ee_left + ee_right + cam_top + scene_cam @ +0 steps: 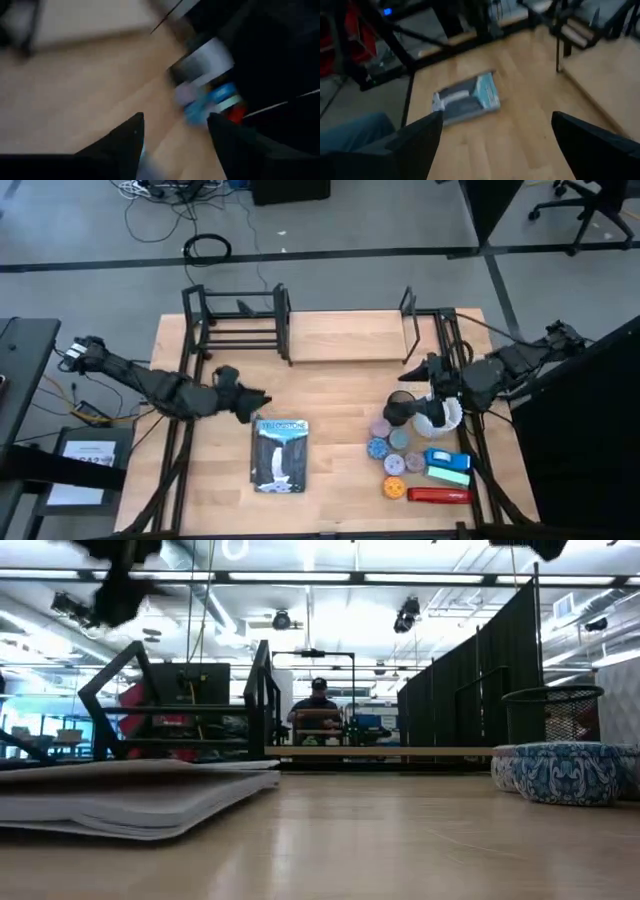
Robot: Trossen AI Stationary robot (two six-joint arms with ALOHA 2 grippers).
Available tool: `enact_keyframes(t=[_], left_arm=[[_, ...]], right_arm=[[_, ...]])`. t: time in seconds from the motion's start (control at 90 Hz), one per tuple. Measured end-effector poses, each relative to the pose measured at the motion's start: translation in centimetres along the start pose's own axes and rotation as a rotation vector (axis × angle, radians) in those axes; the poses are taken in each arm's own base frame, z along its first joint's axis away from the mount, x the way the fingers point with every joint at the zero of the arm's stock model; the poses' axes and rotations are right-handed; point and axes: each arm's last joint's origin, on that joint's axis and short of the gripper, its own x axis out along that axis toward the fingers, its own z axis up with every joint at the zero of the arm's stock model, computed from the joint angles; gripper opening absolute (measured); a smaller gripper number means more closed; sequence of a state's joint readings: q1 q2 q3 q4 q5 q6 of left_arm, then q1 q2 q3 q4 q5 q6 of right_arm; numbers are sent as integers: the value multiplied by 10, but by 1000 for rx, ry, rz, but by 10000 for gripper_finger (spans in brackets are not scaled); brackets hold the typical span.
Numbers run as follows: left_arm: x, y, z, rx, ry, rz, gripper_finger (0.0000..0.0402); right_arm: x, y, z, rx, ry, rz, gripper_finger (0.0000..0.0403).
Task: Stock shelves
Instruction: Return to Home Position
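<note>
Table (340,410): shelves (345,338) at its back edge, bare, with rack part on L and pale board on R. Book (281,455) lies flat mid-table, in front of them. Small stuff (420,465) is bunched front R. Step = arms home. Best, I'd judge: lift first, then draw back outward, clear of shelf uprights & the bunch. L gripper (262,402) is raised near book's far edge, fingers apart, empty. R gripper (412,372) is by board's R end, fingers wide, holding nothing.

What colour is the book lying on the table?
The book is mostly dark grey; clearest in the high view.
</note>
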State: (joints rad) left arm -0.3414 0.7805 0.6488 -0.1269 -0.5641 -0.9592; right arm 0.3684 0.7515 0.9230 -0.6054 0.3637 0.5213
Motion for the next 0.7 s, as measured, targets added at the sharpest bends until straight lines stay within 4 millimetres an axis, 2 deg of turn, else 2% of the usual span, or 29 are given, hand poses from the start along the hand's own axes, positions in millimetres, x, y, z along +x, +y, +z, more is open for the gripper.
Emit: enact_keyframes(t=[0.122,0.267,0.378,0.478,0.533,0.6,0.7], left_arm=[[1,-2,23,78,-96,-94,110],[-5,10,42,150,-148,-74,18],[-21,19,52,204,-159,-73,9],[-44,24,57,242,-187,-93,7],[-54,28,58,250,-206,-98,3],[-66,35,57,249,-230,-74,1],[-73,48,51,257,-247,-37,1]], right_arm=[[-6,-14,8,-8,-17,12,283],[-20,-31,12,-19,-75,-15,181],[-30,-42,2,-43,-75,34,92],[-34,-51,-13,-44,-103,69,22],[-34,-56,-23,-56,-131,72,9],[-34,-62,-34,-68,-172,67,12],[-34,-70,-50,-66,-260,78,11]])
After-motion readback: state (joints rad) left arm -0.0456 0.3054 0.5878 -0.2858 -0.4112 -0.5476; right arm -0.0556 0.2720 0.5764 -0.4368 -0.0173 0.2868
